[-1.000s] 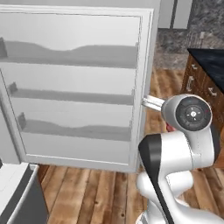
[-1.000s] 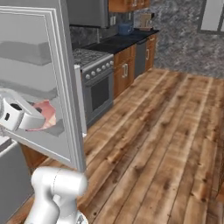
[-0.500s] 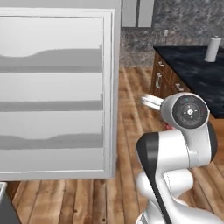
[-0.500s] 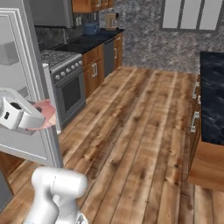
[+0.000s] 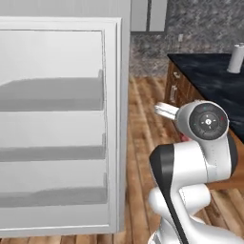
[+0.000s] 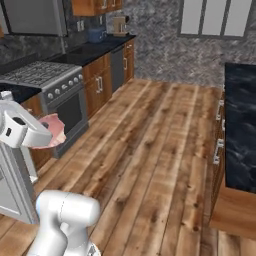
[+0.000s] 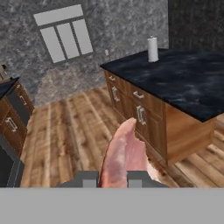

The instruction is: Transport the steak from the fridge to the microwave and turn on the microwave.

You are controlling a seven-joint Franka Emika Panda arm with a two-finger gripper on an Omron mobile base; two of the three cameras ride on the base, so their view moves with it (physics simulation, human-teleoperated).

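Note:
My gripper (image 7: 111,179) is shut on the steak (image 7: 124,155), a pink-red slab that sticks up between the two dark fingertips. From the right base view the steak (image 6: 54,131) shows just beyond the white hand, held above the wooden floor. The fridge's open door (image 5: 57,124), white-framed with grey shelves, stands to my left, and the fridge's body is out of view. A grey box (image 6: 32,15) hangs above the stove; I cannot tell whether it is the microwave.
A gas stove (image 6: 47,75) and brown cabinets line the left wall. An island with a dark stone top (image 7: 183,83) (image 6: 240,125) stands to the right, carrying a white roll (image 7: 152,49). Open wooden floor (image 6: 150,150) runs between them.
Both base views have swung right with the base: the fridge door has slid left and the island has come into view. The steak stays gripped.

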